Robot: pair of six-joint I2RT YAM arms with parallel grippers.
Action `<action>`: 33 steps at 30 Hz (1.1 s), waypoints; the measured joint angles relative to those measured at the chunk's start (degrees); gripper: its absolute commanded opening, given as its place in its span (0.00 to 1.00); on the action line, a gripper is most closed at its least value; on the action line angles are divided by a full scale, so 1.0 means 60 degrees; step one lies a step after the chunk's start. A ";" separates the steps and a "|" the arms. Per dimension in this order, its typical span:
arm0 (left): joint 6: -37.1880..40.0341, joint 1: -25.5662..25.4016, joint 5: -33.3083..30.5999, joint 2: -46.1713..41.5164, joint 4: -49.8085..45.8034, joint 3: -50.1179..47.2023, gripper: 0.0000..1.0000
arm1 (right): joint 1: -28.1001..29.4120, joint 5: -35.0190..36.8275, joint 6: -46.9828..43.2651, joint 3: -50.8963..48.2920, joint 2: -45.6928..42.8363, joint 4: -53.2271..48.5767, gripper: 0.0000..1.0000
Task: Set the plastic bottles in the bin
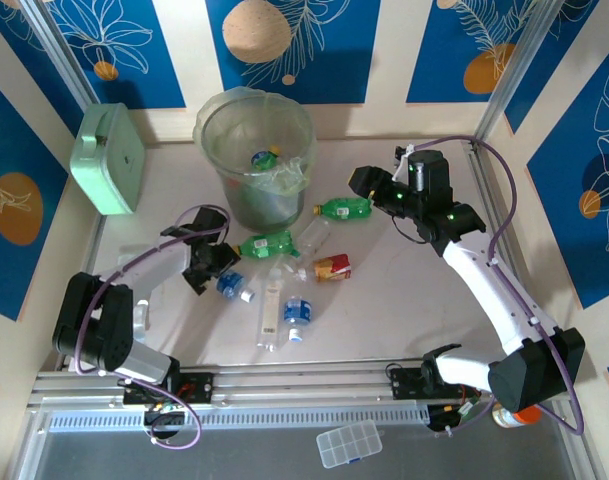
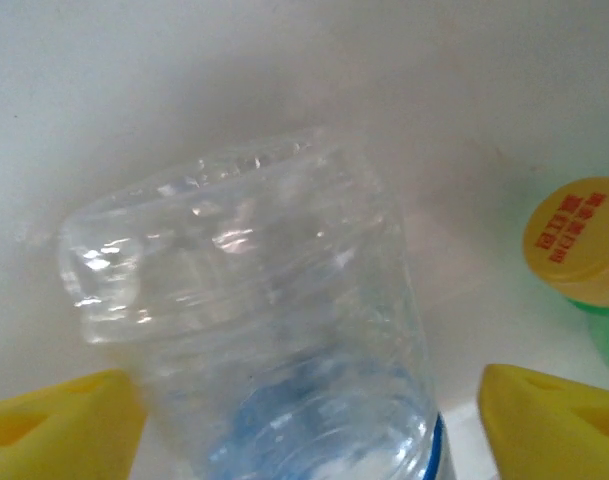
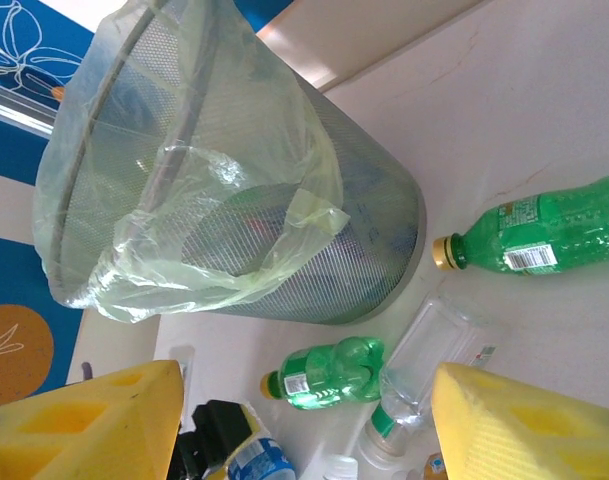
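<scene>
yellow fingertips (image 2: 64, 420) of your left gripper (image 2: 314, 425) stand apart on either side of a clear bottle (image 2: 284, 330) with a blue label, which lies on the table (image 2: 284, 80). a gap shows on one side, so you are straddling it, not clamped. just beside it sits the yellow cap of a green bottle (image 2: 574, 240).

your right gripper (image 3: 304, 420) hangs with its jaws wide and nothing between them, facing the bin (image 3: 314, 200) and a second green bottle (image 3: 554, 235) lying near its base. one bottle (image 1: 264, 158) already sits in the bin; most lie scattered on the table in front of it.

by my reading you are at the pick on the clear bottle. close squarely on its body, expect the thin wall to give, then lift high enough to clear the rim before letting go.
</scene>
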 measured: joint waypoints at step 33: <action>0.2368 0.0073 0.1960 -0.3293 0.1854 -0.0317 0.51 | 0.0076 -0.0954 0.0470 -0.0215 -0.0004 0.0637 0.68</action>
